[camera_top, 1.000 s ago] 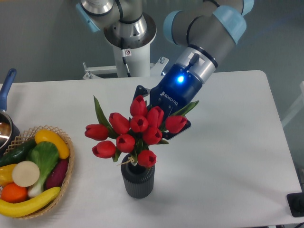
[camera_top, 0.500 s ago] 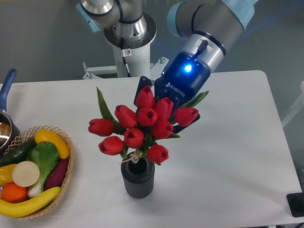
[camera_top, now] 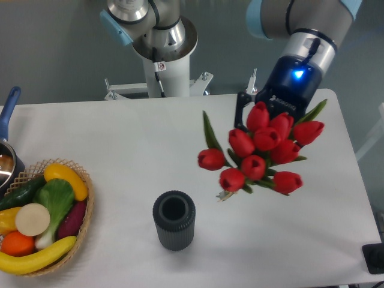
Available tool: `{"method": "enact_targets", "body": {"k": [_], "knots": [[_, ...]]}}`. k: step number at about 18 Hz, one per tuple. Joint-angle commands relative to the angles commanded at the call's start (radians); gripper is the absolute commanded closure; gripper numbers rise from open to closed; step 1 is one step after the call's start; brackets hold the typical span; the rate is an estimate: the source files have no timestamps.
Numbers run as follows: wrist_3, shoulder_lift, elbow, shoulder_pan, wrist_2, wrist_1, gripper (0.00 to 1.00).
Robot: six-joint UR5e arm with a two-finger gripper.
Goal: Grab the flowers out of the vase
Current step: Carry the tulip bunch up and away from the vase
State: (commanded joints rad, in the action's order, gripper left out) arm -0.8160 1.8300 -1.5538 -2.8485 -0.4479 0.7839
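Note:
The flowers, a bunch of red tulip buds with green leaves, hang in the air at the right, clear of the vase. My gripper is shut on the bunch from behind; the buds hide most of its fingers. The stem ends point down and left, above the table. The vase, dark grey and ribbed, stands upright at the front centre with its round mouth showing and nothing in it.
A wicker basket of fruit and vegetables sits at the front left. A pan with a blue handle is at the left edge. The robot base stands behind the white table. A black object is at the lower right corner.
The gripper has lifted the flowers out of the vase and carried them up and to the right. The vase now stands without them.

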Motion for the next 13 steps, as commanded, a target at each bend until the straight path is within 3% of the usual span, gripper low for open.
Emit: {"method": "enact_targets", "body": {"k": [13], "knots": [[-0.026,-0.026,-0.048,-0.02,0.0,0.002,0.53]]}}
